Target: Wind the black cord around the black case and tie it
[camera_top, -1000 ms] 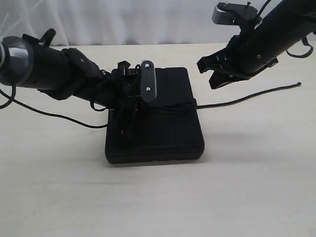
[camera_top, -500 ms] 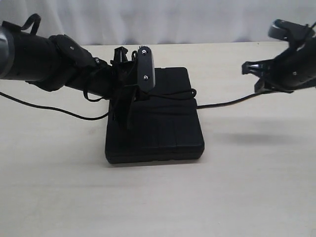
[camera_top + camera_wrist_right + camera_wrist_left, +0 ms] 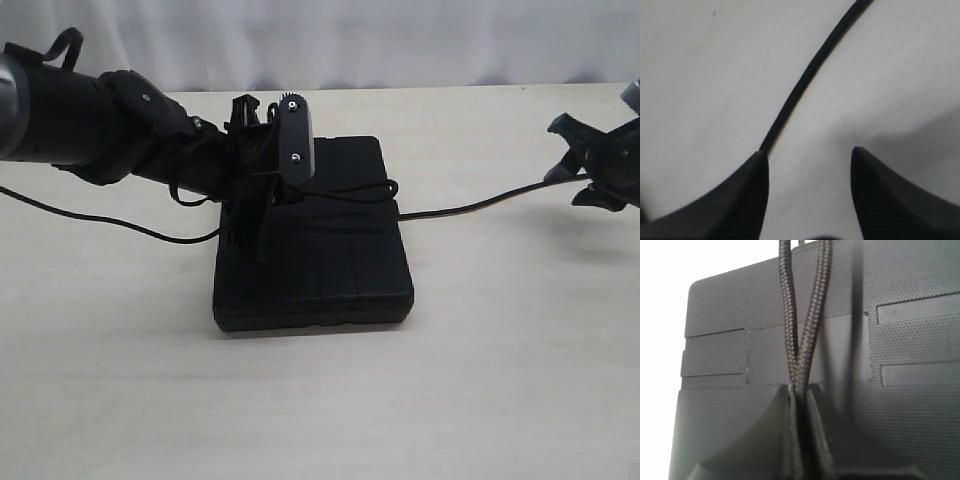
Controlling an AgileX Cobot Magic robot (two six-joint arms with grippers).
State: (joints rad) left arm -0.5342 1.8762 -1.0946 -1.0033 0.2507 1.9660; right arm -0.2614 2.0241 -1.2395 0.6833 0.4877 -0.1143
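- The pale table (image 3: pixel 320 400) fills the foreground of the exterior view.
- The black case (image 3: pixel 330 270) lies flat near the table's middle, ribbed lid up, with a short side toward the exterior camera.
- The black cord (image 3: pixel 470 208) crosses the far half of the lid. It leaves the case at its right edge and runs along the table out to the right.
- The left gripper (image 3: pixel 799 392) reaches in from the left over the case's left side. It is clenched on two strands of the cord, which run side by side from between its fingers (image 3: pixel 777 435) across the textured lid.
- The right gripper (image 3: pixel 809 152) hangs at the far right, well apart from the case. Its jaws are partly open and grasp nothing.
- The cord runs up to the tip of one right finger (image 3: pixel 740 200); whether they touch cannot be told.
- A white curtain (image 3: pixel 400 40) closes the back.
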